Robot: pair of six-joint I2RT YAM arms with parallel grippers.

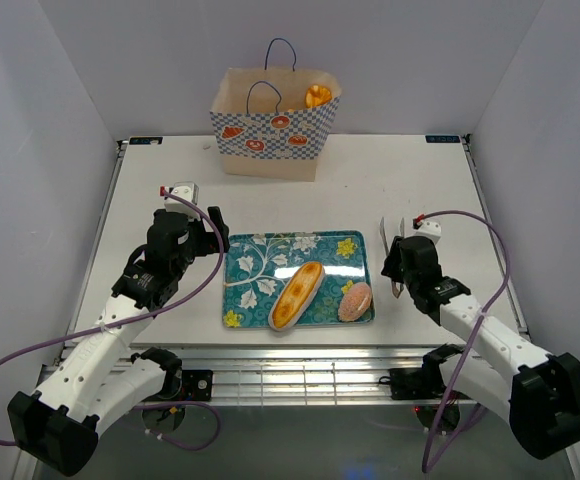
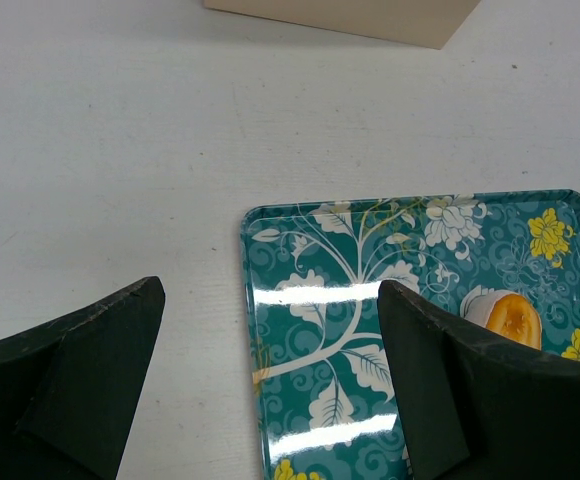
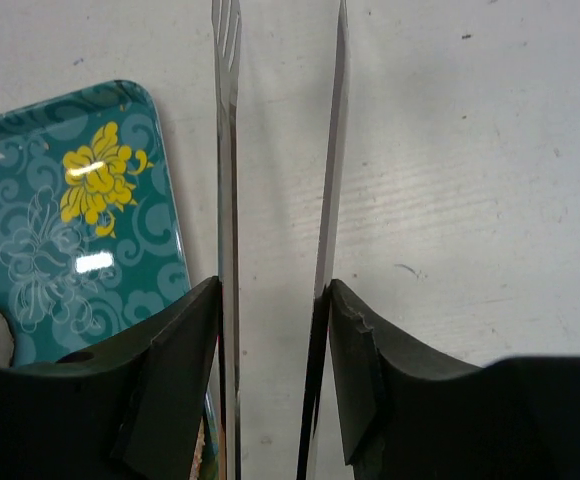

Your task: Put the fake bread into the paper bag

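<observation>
The tray (image 1: 260, 268) is teal floral, the fake bread (image 1: 297, 295) golden-orange, the paper bag (image 1: 270, 125) tan, blue-white checked.

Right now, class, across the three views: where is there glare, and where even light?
Left wrist view: white glare bands across the teal tray. Right wrist view: a smaller glare patch on it; the metal tongs shine brightly. Top external view: even light, soft shadows, sheen on the long bread.

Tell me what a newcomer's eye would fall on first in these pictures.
The teal flowered tray at the table's centre, carrying a long golden loaf and a round pink bun. At the far edge stands the checkered paper bag, an orange pastry showing inside. Right of the tray, the right gripper holds metal tongs.
</observation>
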